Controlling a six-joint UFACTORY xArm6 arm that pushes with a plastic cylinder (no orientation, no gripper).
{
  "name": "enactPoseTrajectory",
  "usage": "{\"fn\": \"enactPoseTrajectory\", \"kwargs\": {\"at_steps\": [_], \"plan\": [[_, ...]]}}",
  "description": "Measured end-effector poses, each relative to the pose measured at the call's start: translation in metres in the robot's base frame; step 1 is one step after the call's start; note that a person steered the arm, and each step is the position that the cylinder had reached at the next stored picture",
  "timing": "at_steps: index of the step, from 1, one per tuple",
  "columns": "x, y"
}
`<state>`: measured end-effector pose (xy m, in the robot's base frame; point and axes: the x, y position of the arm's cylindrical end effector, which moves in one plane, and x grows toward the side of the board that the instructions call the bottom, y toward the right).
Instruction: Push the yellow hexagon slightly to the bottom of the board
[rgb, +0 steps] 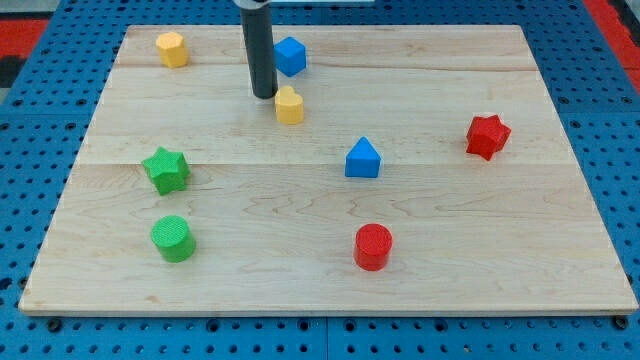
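Observation:
The yellow hexagon (172, 48) sits near the board's top left corner. My tip (264, 96) is to the hexagon's right and lower, about 90 pixels away. The tip stands just left of a small yellow block (289, 105), close to touching it, and below-left of a blue cube-like block (289, 56).
A blue triangular block (362, 159) lies at the centre, a red star (487, 136) at the right, a red cylinder (373, 246) at bottom centre. A green star (166, 169) and a green cylinder (173, 238) are at the left. The wooden board (450, 290) lies on a blue pegboard.

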<state>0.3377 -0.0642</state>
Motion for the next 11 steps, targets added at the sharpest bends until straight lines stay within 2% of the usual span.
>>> {"fn": "enactPoseTrajectory", "kwargs": {"at_steps": [1,2,3,4,5,6,7,8,9,10,11], "plan": [[0.017,0.034],[0.0,-0.011],[-0.002,-0.112],[-0.055,-0.12],[-0.088,-0.037],[-0.13,-0.082],[-0.126,-0.171],[-0.093,-0.156],[-0.081,-0.119],[-0.078,-0.151],[-0.066,-0.119]]}}
